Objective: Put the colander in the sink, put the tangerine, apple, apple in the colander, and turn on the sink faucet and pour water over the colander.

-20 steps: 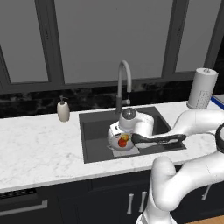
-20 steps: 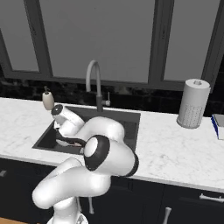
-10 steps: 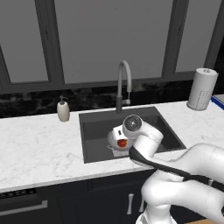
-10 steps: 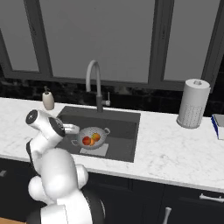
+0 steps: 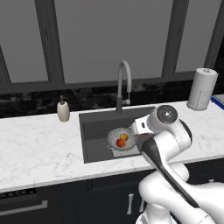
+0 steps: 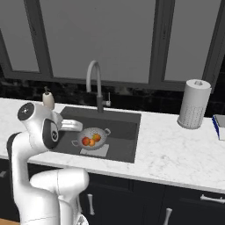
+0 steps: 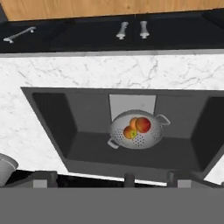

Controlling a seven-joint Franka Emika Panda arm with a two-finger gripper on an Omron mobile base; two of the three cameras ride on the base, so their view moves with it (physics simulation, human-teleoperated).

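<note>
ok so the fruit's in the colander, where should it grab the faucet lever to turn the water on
Judging by these views, take the small side lever at the base of the sink faucet, coming from the front right over the sink. It sticks out sideways, free of the arched spout.

The arm (image 5: 164,131) has swung up off the colander (image 5: 121,139), its tool (image 7: 146,177) spread wide.

A white marble tabletop (image 5: 39,148) carries a cream soap bottle (image 5: 63,110) at the far left and a white paper towel roll (image 5: 202,89) at the far right, with a blue item (image 6: 219,126) just beside that roll.
</note>
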